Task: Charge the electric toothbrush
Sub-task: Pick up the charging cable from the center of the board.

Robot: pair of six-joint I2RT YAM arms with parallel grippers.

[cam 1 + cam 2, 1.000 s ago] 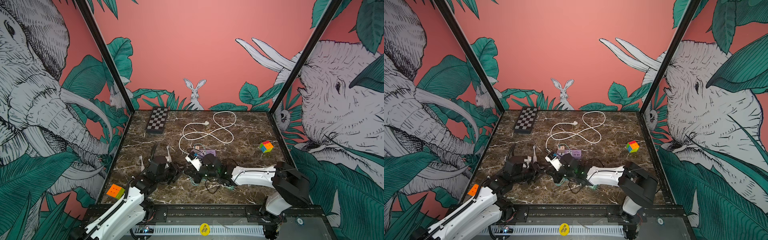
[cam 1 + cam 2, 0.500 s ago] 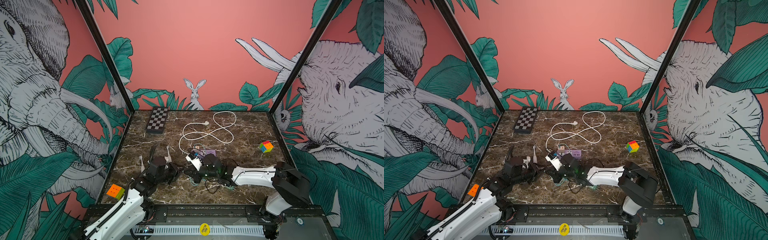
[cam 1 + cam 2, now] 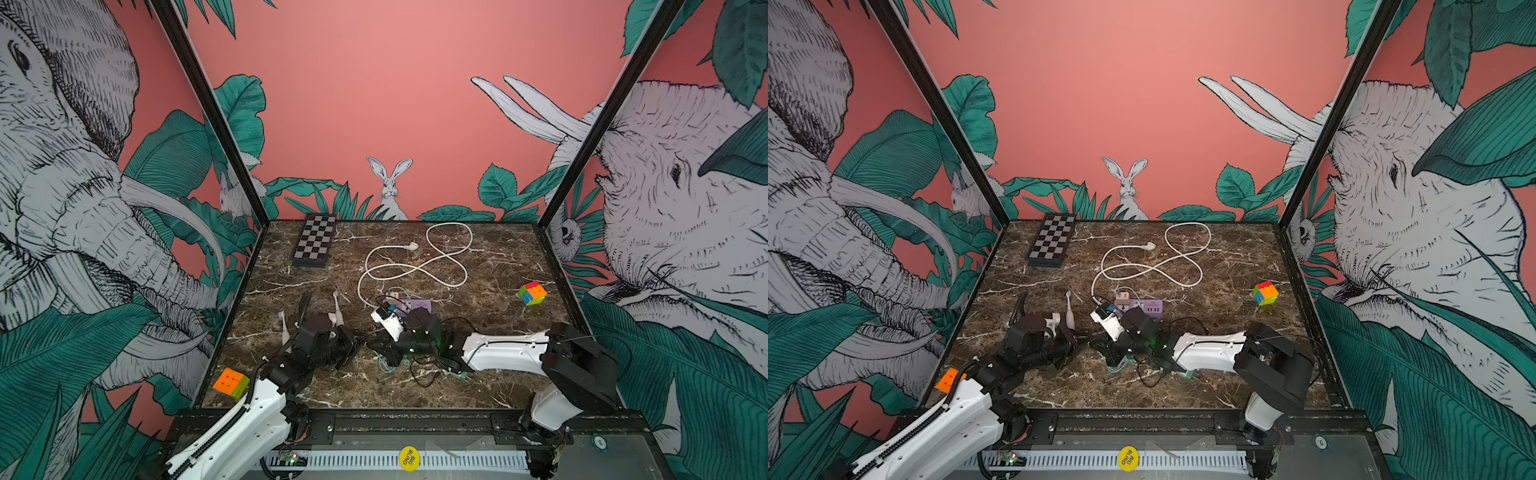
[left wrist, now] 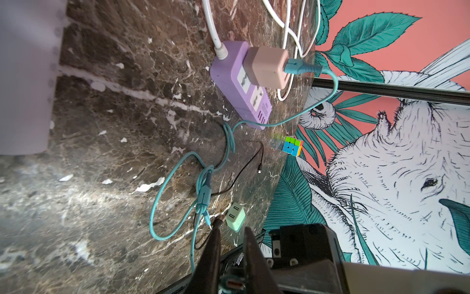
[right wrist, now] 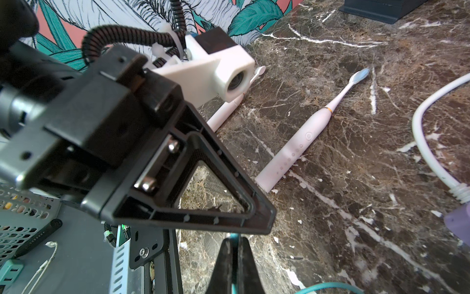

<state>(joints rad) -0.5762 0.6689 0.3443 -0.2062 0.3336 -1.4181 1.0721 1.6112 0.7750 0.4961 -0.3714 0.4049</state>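
- Plainly, the pink electric toothbrush lies flat on the marble desk with no fingers on it, its brush head toward the back wall. A second, similar brush lies beside it, half hidden by the left wrist camera.
- It looks light and stiff. The smooth, rounded plastic handle is likely to roll or slip under a pinch, and the thin neck and bristles are the weak part.
- The best hold, I judge, is across the thick middle of the handle. That leaves the butt end free, where a charging port probably sits, though none is visible here.
- The teal cable is limp and tangled, running from the pink adapter in the purple power strip. Only its moulded plug looks stiff enough to steer.
- The right gripper has its fingers pressed together on that cable.
- The left gripper shows its fingers narrowly apart with a teal plug between them. Whether they pinch it I cannot tell.
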